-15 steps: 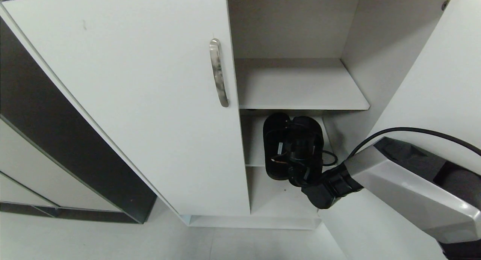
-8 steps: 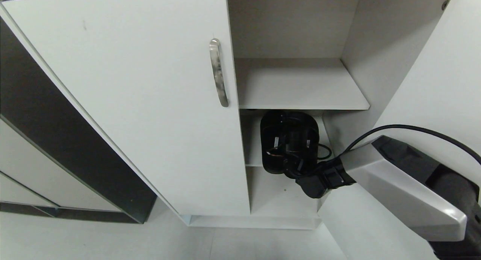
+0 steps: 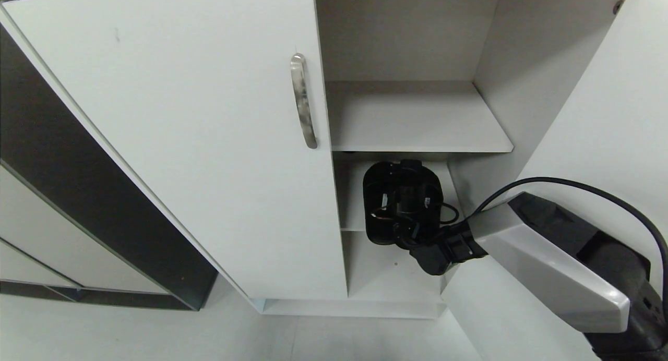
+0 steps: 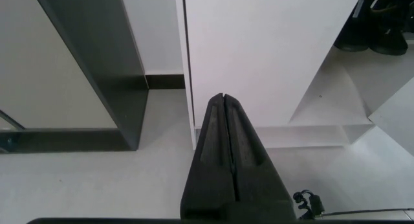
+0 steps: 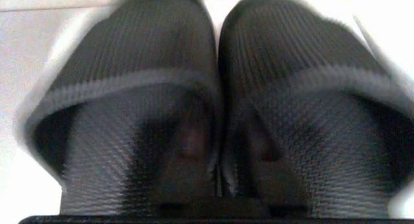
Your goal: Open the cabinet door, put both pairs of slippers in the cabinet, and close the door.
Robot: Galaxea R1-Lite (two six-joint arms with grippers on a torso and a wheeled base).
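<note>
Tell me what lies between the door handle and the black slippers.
In the head view, only the bare edge of the closed door and a narrow strip of shelf lie between the handle and the slippers.

Two black ribbed fabric slippers [image 5: 136, 81], making one pair. One white cabinet [image 3: 407, 32] with two flat white doors [image 3: 182, 142], one shut and one swung open. One curved brushed-metal handle [image 3: 303, 100], on the shut door. Two white shelf boards [image 3: 412, 116] inside, one above the other. One dark grey upright panel [image 3: 78, 183] beside the cabinet.
</note>
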